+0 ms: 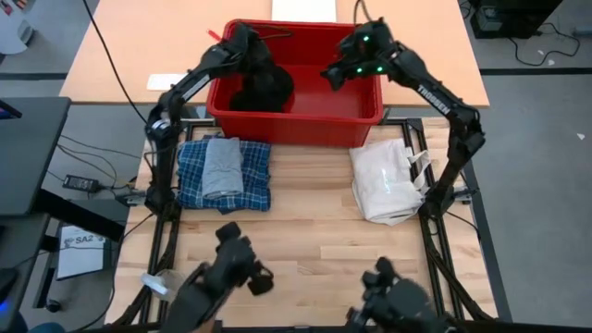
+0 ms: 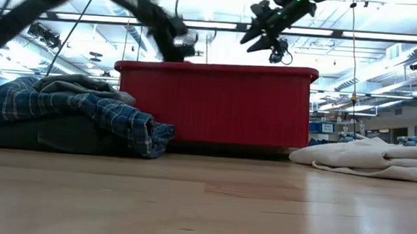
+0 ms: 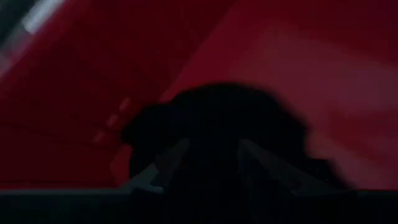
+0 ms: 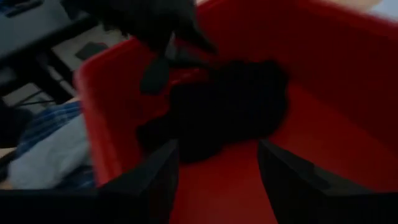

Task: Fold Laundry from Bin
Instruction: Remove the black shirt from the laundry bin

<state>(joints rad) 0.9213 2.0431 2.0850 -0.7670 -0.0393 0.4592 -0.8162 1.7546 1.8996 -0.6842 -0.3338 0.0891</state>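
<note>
In the red bin (image 1: 365,104) at upper centre, my left gripper (image 1: 257,57) is open over a crumpled black piece (image 1: 264,88), its bulk stretched top to bottom; my right gripper (image 1: 335,74) hovers empty, fingers apart.

Your bin (image 1: 296,113) sits at the table's (image 1: 305,245) far edge, a garment (image 1: 264,90) heaped in its left half | left gripper (image 1: 252,57) over that heap, right gripper (image 1: 335,76) above the bin's right half | folded shirt (image 1: 252,176) before the bin's left end, a smaller piece (image 1: 222,166) on it | bag (image 1: 388,180) before its right end
</note>
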